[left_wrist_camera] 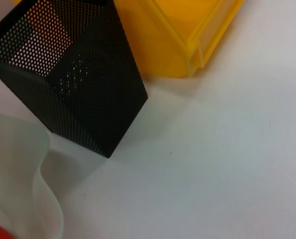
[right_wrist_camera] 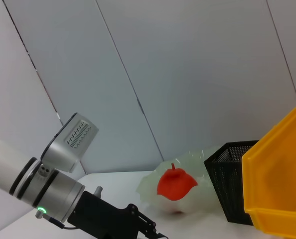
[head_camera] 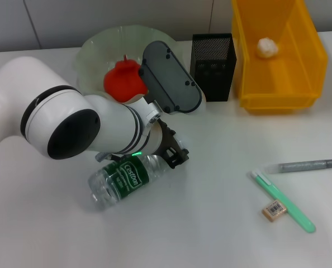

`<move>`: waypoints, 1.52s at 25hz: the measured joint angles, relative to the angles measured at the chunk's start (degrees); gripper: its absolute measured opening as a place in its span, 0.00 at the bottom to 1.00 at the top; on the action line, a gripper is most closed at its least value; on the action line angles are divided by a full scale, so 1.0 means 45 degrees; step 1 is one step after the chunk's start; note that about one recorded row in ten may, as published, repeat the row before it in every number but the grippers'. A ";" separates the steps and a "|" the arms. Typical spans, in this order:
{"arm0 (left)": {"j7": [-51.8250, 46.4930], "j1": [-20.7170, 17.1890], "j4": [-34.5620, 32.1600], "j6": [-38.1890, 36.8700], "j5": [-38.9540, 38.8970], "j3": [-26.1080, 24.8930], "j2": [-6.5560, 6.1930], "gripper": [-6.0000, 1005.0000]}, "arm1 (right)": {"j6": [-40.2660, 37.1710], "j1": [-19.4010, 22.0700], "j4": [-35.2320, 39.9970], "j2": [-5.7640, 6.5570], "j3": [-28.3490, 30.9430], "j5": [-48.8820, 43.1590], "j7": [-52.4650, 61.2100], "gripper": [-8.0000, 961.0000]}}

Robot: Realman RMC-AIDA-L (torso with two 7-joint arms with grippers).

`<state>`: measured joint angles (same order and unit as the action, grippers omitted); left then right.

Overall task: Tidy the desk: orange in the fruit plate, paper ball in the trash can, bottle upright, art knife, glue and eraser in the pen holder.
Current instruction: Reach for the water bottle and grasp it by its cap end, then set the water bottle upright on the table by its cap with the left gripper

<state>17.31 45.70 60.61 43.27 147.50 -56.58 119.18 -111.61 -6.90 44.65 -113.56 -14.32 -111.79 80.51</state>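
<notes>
The bottle (head_camera: pixel 123 178) lies on its side at the front left of the table. My left gripper (head_camera: pixel 174 154) is down at its cap end, and the cap is hidden. The orange (head_camera: pixel 123 80) sits in the fruit plate (head_camera: pixel 96 47) behind my left arm. Inside the yellow trash can (head_camera: pixel 308 67) rests the paper ball (head_camera: pixel 266 47). The black mesh pen holder (head_camera: pixel 213 67) stands between plate and bin. At the front right lie a slim green tool (head_camera: pixel 283 202) that looks like the art knife, a grey pen-shaped glue (head_camera: pixel 306 166) and the eraser (head_camera: pixel 274 210).
The left wrist view looks past the pen holder (left_wrist_camera: pixel 73 74), a corner of the trash can (left_wrist_camera: pixel 178 35) and the plate's rim (left_wrist_camera: pixel 18 174) onto bare white table. The right wrist view, from higher up, shows my left arm (right_wrist_camera: pixel 38 184), the orange (right_wrist_camera: pixel 175 184) and the bin (right_wrist_camera: pixel 280 184).
</notes>
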 joint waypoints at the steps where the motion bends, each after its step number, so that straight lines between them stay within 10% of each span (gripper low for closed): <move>1: 0.0000 0.0000 0.0000 0.0000 0.0000 0.0000 0.0000 0.45 | 0.0000 0.0000 0.0000 0.0000 0.0000 0.0000 0.0000 0.46; 38: 0.2223 -0.1926 0.4084 0.3355 0.0002 -0.2736 -0.0117 0.45 | 0.0224 -0.0700 -0.0392 0.0235 -0.0060 -0.0100 0.0022 0.46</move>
<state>27.32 37.04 78.99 58.37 147.51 -68.89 118.65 -110.60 -10.05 42.89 -112.50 -14.59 -112.24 80.61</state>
